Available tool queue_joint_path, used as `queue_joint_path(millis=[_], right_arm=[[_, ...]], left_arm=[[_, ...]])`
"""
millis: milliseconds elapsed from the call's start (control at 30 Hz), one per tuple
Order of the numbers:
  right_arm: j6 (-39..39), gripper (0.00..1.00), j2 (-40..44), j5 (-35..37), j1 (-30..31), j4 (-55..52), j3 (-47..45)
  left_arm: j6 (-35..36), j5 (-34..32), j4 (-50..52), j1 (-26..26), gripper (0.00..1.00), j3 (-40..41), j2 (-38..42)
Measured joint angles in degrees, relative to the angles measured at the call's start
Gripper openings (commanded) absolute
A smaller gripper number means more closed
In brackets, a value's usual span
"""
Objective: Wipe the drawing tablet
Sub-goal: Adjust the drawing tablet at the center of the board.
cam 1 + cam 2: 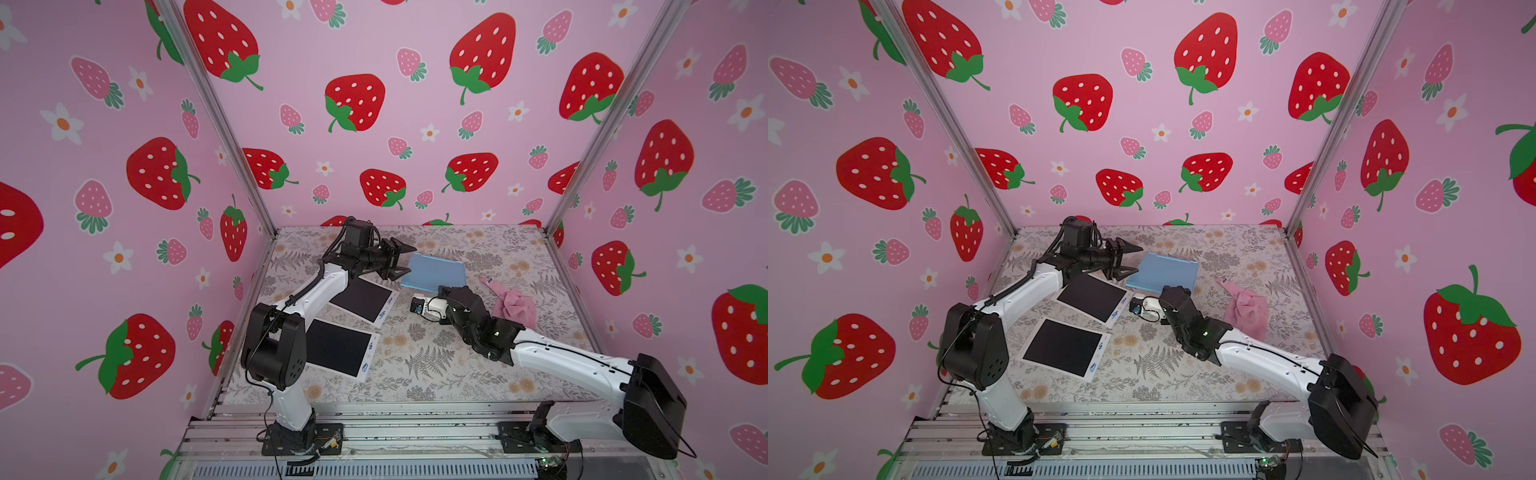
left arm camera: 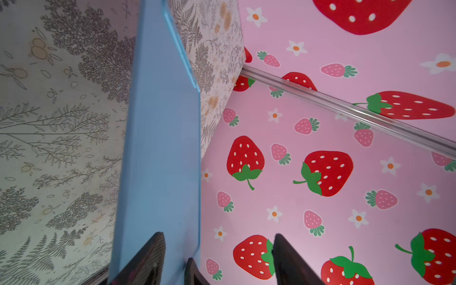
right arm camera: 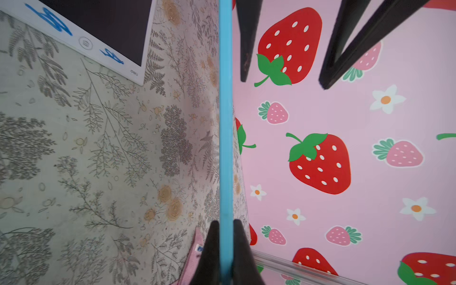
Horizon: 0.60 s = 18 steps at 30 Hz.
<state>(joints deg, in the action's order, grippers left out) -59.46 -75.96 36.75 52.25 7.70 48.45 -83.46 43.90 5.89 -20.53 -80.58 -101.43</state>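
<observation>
Above the floral desk (image 1: 436, 365), a blue tablet (image 1: 434, 270) is clamped edgewise by the right gripper (image 3: 224, 246); the left gripper (image 1: 401, 259) is spread wide beside it.

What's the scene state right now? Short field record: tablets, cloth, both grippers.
blue tablet: lifted off the floral table, back side up
white tablets: two, near one and far one, flat on table, blue scribbles on bezels
cloth: pink cloth crumpled on table, unheld
right gripper: shut on blue tablet edge
left gripper: jaws apart, beside the blue tablet, not yet gripping
</observation>
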Motion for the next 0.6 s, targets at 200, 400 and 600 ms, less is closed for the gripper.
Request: queue_joint_path(millis=[200,400,600], right_arm=[[-6.7,0.00,-2.9,2.6,0.2,5.0,-1.0],[-7.9,0.00,-3.2,3.7,0.6,6.4,-3.3],[-7.0,0.00,-2.6,6.6,1.4,7.3,-6.3]], left_arm=[[4.6,-1.2,8.3,0.2,0.73,-1.6,0.2],[8.4,-2.6,13.4,0.6,0.75,-1.8,0.5],[12.2,-3.8,17.0,0.6,0.74,-1.4,0.5]])
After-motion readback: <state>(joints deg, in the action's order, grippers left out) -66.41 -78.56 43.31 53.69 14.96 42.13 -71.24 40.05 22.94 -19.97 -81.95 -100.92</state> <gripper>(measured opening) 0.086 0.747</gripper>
